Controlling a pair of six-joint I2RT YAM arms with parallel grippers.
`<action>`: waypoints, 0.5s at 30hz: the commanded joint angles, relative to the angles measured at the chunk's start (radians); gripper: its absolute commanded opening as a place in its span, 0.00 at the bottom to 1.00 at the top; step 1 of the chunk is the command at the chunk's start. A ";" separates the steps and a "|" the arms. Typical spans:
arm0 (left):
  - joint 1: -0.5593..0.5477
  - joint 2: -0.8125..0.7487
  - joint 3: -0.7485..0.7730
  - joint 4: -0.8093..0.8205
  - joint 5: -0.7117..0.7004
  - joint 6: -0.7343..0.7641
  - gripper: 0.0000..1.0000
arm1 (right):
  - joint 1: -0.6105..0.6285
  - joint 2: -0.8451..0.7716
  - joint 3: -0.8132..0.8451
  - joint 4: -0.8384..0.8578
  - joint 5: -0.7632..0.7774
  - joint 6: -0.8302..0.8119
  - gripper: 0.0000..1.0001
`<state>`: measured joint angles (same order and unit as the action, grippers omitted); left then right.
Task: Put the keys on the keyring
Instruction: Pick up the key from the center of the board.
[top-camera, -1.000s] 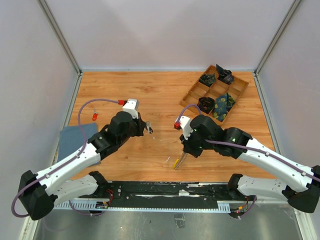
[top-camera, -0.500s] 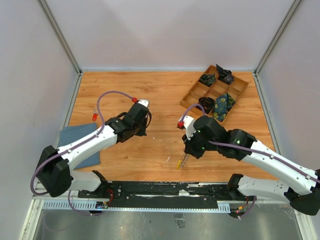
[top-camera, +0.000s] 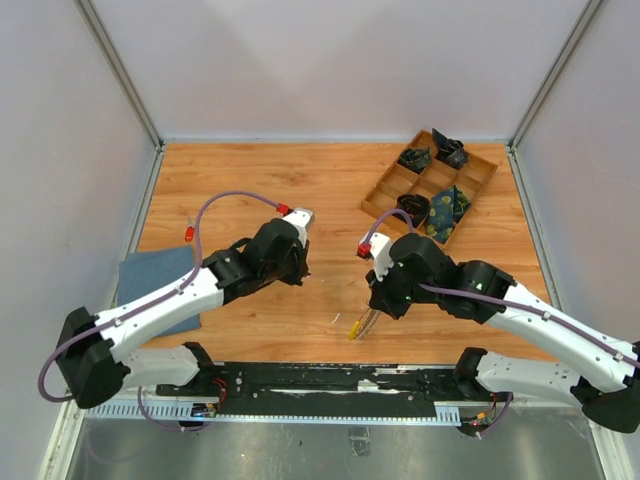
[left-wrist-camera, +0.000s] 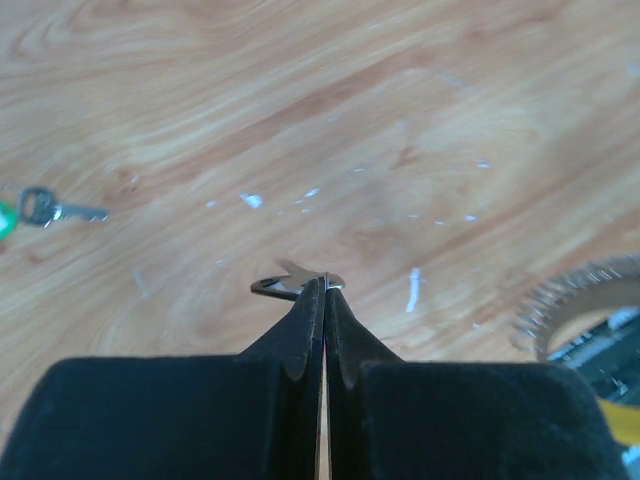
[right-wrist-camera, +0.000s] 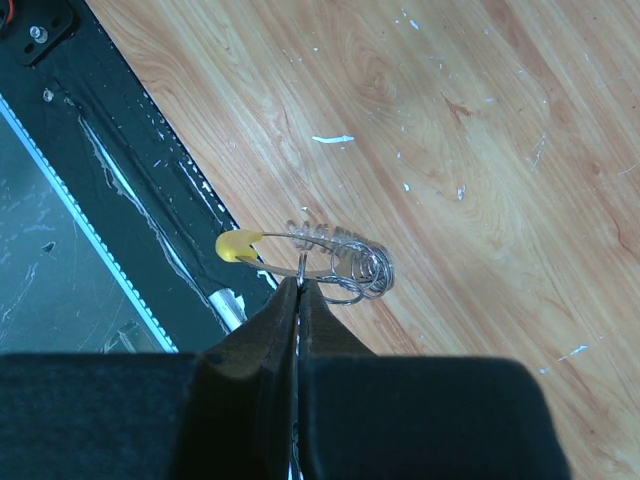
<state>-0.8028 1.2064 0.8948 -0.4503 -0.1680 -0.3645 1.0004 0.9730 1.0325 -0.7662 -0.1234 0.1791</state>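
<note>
surface (left-wrist-camera: 450, 120): wood, clear grain, satin sheen, pale scuffs and flecks. keyring (right-wrist-camera: 340, 262): thin bright silver wire, shiny; yellow sleeve (right-wrist-camera: 238, 246) looks like smooth plastic. key (left-wrist-camera: 290, 287) at left gripper (left-wrist-camera: 323, 290): bare polished metal. loose key (left-wrist-camera: 55, 210): same metal, green piece beside its head. left gripper and right gripper (right-wrist-camera: 299, 285): matt black fingers. cloth (top-camera: 150, 280): matt blue fabric. tray (top-camera: 388, 188): plain wood.

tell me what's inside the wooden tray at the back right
Dark fabric bundles sit in several compartments of the wooden tray; the other compartments show bare wood. Anything lying beneath the bundles is covered and cannot be seen.
</note>
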 joint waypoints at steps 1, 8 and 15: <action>-0.050 -0.128 -0.042 0.156 0.041 0.075 0.00 | 0.010 -0.040 -0.020 0.026 0.006 -0.009 0.01; -0.050 -0.248 -0.089 0.303 0.151 0.130 0.00 | 0.010 -0.074 -0.004 0.116 -0.126 -0.086 0.01; -0.050 -0.229 0.005 0.217 0.246 0.202 0.00 | 0.010 -0.113 -0.002 0.181 -0.172 -0.125 0.01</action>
<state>-0.8532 0.9665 0.8288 -0.2157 -0.0147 -0.2264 1.0004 0.8925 1.0164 -0.6662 -0.2474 0.0952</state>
